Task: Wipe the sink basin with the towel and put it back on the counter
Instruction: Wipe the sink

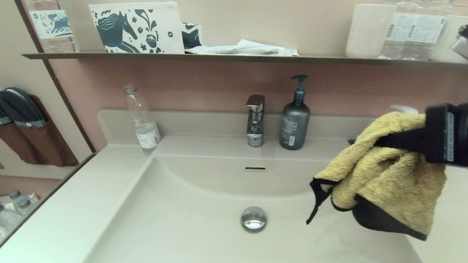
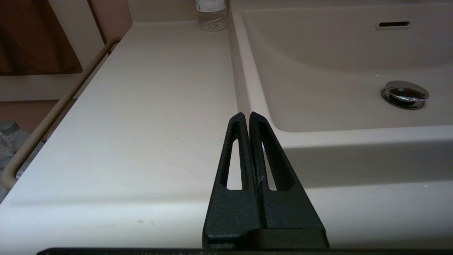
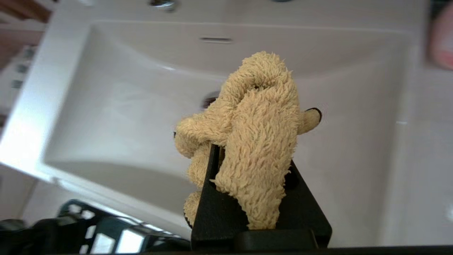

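My right gripper (image 1: 379, 142) is shut on the towel (image 1: 389, 189), a mustard-yellow terry cloth with black edging. The bunched towel hangs in the air above the right side of the sink basin (image 1: 198, 225), clear of its floor. In the right wrist view the towel (image 3: 258, 124) bulges out between and over the black fingers (image 3: 212, 184), hiding their tips. The chrome drain plug (image 1: 254, 218) and overflow slot (image 1: 255, 169) lie left of the towel. My left gripper (image 2: 246, 115) is shut and empty, low over the counter (image 2: 141, 124) by the basin's front left corner.
A chrome faucet (image 1: 255, 120) and a grey pump bottle (image 1: 295, 118) stand behind the basin, a clear plastic bottle (image 1: 141, 121) at the back left. A dark wall shelf (image 1: 221, 58) carries a pouch and cups. A blurred pink object (image 3: 442, 39) sits on the right counter.
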